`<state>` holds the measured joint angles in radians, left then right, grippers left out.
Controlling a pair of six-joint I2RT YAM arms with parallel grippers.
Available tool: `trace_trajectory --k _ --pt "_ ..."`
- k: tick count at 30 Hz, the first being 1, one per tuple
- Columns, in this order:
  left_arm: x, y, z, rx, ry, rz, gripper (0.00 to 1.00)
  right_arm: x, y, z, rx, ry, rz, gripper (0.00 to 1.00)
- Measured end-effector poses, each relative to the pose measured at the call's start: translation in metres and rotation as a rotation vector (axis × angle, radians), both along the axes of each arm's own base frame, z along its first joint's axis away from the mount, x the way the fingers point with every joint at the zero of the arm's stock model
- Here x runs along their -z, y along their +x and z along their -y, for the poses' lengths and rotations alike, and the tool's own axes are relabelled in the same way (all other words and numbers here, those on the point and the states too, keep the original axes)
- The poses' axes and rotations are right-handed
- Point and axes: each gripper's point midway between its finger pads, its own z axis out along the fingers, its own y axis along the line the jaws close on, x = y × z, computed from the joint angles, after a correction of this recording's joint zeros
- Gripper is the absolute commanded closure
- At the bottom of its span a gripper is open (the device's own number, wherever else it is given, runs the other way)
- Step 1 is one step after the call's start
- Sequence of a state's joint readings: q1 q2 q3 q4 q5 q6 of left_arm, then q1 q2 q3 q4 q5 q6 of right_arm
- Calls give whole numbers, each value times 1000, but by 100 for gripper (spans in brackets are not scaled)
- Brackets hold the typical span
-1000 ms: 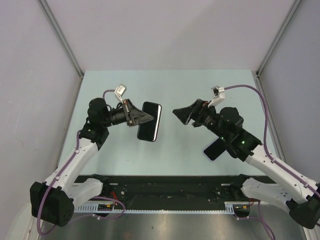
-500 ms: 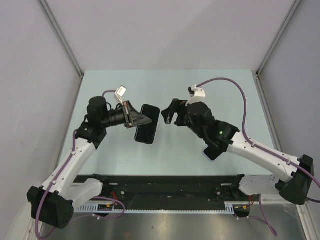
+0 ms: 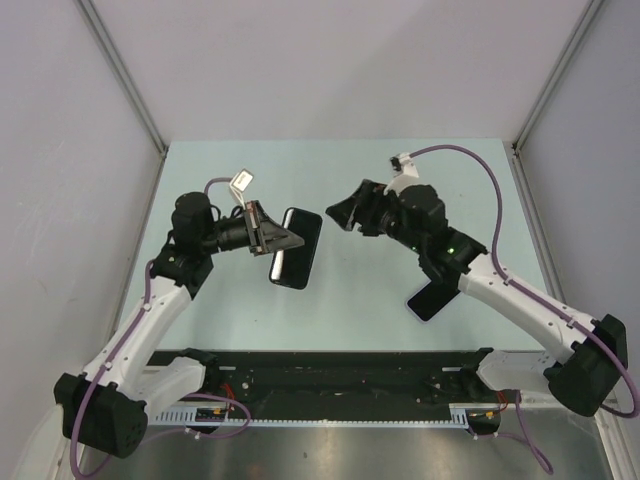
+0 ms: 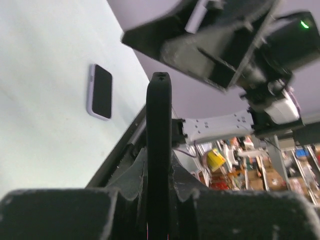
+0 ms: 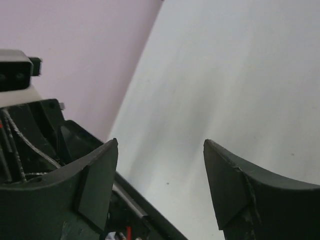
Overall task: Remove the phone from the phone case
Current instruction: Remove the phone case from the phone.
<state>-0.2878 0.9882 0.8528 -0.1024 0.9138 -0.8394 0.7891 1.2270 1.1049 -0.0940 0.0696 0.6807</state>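
Lavender-rimmed phone (image 3: 430,300) lies flat, screen up, on the pale green bench (image 3: 350,300) at the near right, partly under the right arm (image 3: 510,295). Farther back on the left, the left gripper (image 3: 288,240) is clamped tight on one long edge of the black phone case (image 3: 302,250), holding it in the air above the bench; whether anything sits inside it cannot be told. Just right of it and slightly farther, the right gripper (image 3: 342,212) hangs with jaws wide apart, holding nothing and not touching the case.

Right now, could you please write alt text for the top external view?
The left hand holds a black phone-shaped object above the pale table, the open right hand facing it. A phone lies flat beneath the right arm.
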Motion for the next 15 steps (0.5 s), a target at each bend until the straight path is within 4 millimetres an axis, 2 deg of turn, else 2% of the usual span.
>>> trace_trajectory --k 4,11,15 --pt "-8 -8 4 59 -58 17 100 -7 4 7 -107 152 -34 33" --pt "-18 -15 7 117 -102 35 100 -47 -35 -14 -388 324 -3 41" --pt "-22 -16 7 132 -112 53 100 -56 -50 -19 -481 365 9 51"
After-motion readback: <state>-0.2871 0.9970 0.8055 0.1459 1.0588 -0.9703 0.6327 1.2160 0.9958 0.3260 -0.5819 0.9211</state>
